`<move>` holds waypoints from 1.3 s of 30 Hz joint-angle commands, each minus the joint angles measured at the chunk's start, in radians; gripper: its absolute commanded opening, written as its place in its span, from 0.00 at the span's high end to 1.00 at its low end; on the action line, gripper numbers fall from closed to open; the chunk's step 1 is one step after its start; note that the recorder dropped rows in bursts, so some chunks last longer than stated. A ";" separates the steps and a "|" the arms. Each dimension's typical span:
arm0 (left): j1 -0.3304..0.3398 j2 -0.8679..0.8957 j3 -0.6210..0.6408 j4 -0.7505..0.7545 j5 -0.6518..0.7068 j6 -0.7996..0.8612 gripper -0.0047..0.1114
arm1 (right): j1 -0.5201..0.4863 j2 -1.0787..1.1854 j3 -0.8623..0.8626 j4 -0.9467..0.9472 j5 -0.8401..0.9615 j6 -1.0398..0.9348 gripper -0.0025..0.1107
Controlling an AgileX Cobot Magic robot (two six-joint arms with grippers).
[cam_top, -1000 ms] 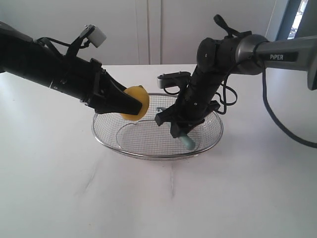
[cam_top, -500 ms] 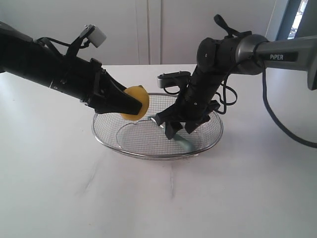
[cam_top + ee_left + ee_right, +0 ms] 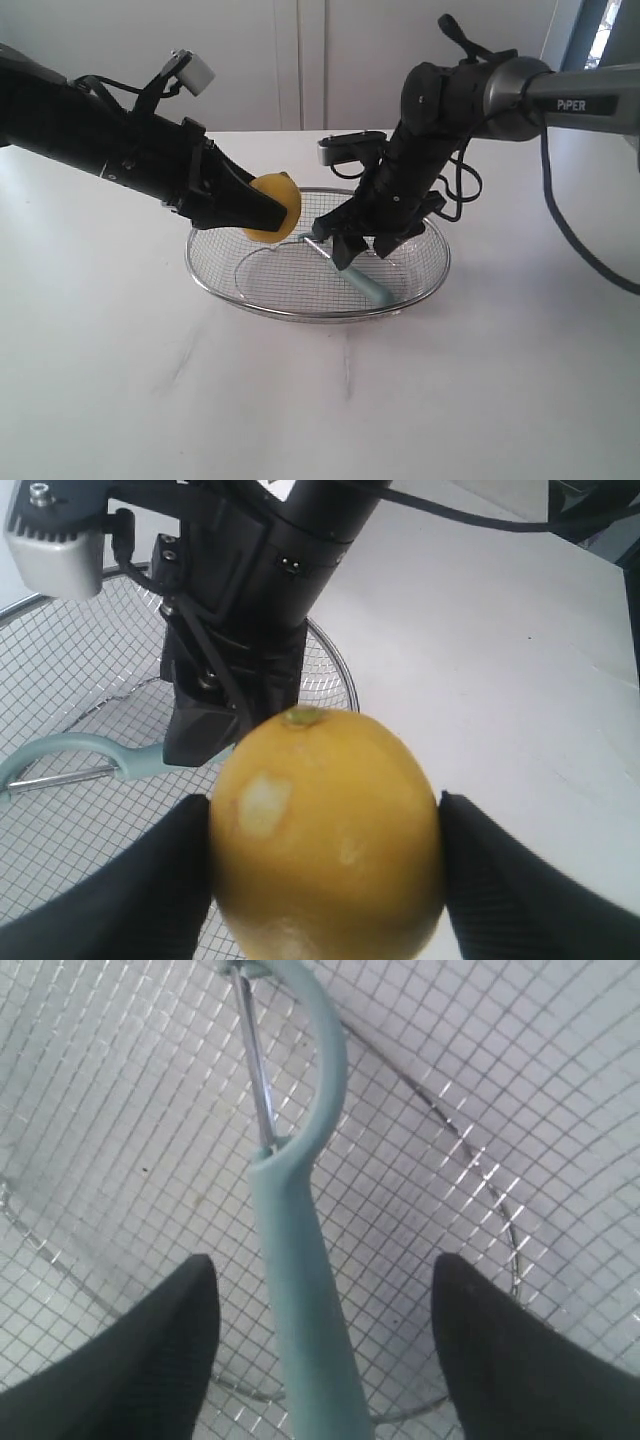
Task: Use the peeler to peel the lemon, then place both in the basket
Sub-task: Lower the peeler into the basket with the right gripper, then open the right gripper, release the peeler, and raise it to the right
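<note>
One lemon [image 3: 283,200] pinched by left end effector [image 3: 272,214], right end effector [image 3: 365,255] spread over peeler [image 3: 376,291] in basket [image 3: 300,312], PIPER lettering [image 3: 573,104].

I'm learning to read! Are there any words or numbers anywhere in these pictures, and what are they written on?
"PIPER": white letters on the grey tube of the right arm, seen in the exterior view.
There is nothing else to read: no words or numbers on the lemon, the peeler or the basket.
</note>
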 commanded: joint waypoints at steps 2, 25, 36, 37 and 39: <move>0.003 -0.010 0.005 -0.030 0.019 -0.001 0.96 | 0.000 -0.033 0.005 -0.005 0.015 -0.005 0.52; 0.003 -0.010 0.005 -0.030 0.019 -0.001 0.96 | 0.000 -0.069 0.005 -0.003 0.081 0.029 0.98; 0.003 -0.010 0.005 -0.030 0.019 -0.001 0.96 | 0.000 -0.098 0.005 -0.001 0.098 0.105 0.98; 0.003 -0.010 0.005 -0.030 0.019 -0.001 0.96 | 0.000 -0.100 0.005 -0.001 0.102 0.109 0.98; 0.003 -0.010 0.005 -0.030 0.019 -0.001 0.96 | 0.000 -0.112 0.005 -0.001 0.127 0.134 0.98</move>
